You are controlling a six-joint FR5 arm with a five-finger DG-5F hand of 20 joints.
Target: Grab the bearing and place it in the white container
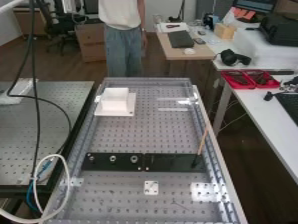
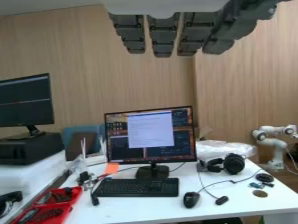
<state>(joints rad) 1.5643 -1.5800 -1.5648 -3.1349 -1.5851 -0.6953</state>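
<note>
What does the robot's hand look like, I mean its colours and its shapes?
The hand has dark grey, blocky fingers, built in segments with thin crosswise lines and narrower, blunt tips. Above them sits a smooth, pale part with rounded corners.

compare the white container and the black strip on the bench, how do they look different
The white container is boxy and stands up; the black strip is flat and lies low. The container is compact, the strip long, running across the bench. Both are on the bench's holed top.
</note>
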